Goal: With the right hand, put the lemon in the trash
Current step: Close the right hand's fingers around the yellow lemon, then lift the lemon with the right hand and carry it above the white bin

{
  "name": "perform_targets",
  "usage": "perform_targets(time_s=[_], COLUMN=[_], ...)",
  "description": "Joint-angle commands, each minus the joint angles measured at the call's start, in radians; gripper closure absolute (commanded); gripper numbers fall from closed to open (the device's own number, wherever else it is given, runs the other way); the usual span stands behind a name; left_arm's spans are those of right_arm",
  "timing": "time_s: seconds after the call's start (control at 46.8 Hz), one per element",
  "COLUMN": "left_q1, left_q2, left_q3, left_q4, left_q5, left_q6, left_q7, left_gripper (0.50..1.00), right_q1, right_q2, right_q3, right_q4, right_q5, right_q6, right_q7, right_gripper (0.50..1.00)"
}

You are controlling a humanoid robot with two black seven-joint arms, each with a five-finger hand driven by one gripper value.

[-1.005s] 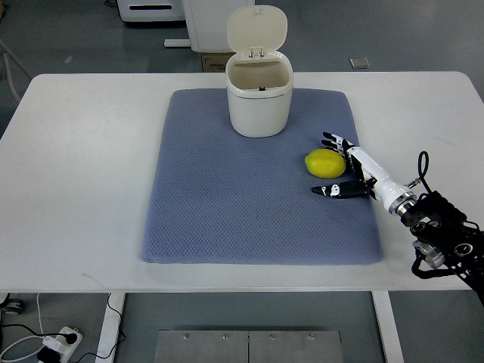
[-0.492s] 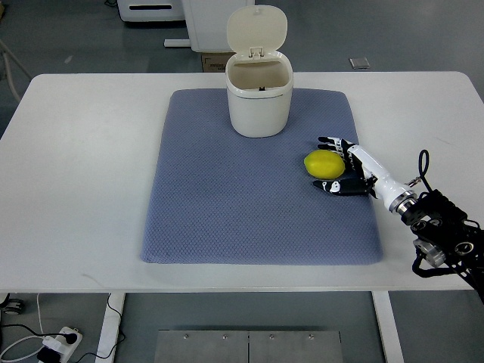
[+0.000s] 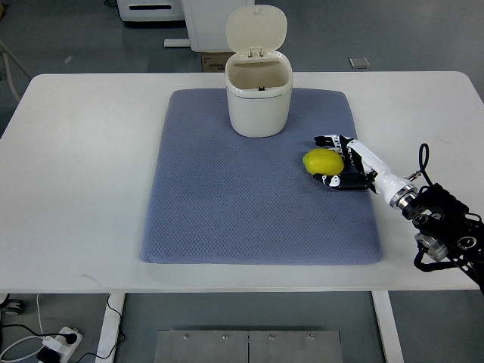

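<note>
— What do you see, largest first?

— I see a white counter [image 3: 83, 166] with a blue-grey mat [image 3: 227, 197] on it. At the mat's far edge stands the cream bin [image 3: 259, 94], lid tipped up and open.

— And your arm?

— I have the right hand [image 3: 342, 161] on the mat's right side, arm coming in from the lower right.

— The lemon [image 3: 324, 162]?

— It lies on the mat, near the bin's right front. My fingers [image 3: 330, 141] are closing around it, above and below.
</note>
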Motion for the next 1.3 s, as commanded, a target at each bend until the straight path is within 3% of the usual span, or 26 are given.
perform_targets(time_s=[0.0,0.064,0.257,0.406,0.706,1.283], left_q1=[0.0,0.0,0.0,0.0,0.0,0.0], left_q2=[0.0,0.0,0.0,0.0,0.0,0.0], left_q3=[0.0,0.0,0.0,0.0,0.0,0.0], left_q4=[0.0,0.0,0.0,0.0,0.0,0.0], left_q5=[0.0,0.0,0.0,0.0,0.0,0.0], left_q6=[0.0,0.0,0.0,0.0,0.0,0.0], left_q7=[0.0,0.0,0.0,0.0,0.0,0.0], left_gripper=[0.5,0.5,0.5,0.5,0.5,0.5], right_q1=[-0.001,-0.001,-0.002,-0.001,0.047,0.302], right_q2=[0.0,0.0,0.006,0.008,0.003,-0.035], right_q3=[-0.001,-0.003,-0.023,-0.031,-0.023,-0.031], right_q4=[0.0,0.0,-0.004,-0.004,-0.005,0.006], right_q5=[0.0,-0.002,-0.005,-0.003,0.0,0.003], right_q6=[0.002,0.001,0.001,-0.001,-0.003,0.007], right_q7=[0.001,0.001,0.001,0.001,-0.082,-0.233], right_gripper=[0.818,0.843,0.856,1.0,1.0,1.0])
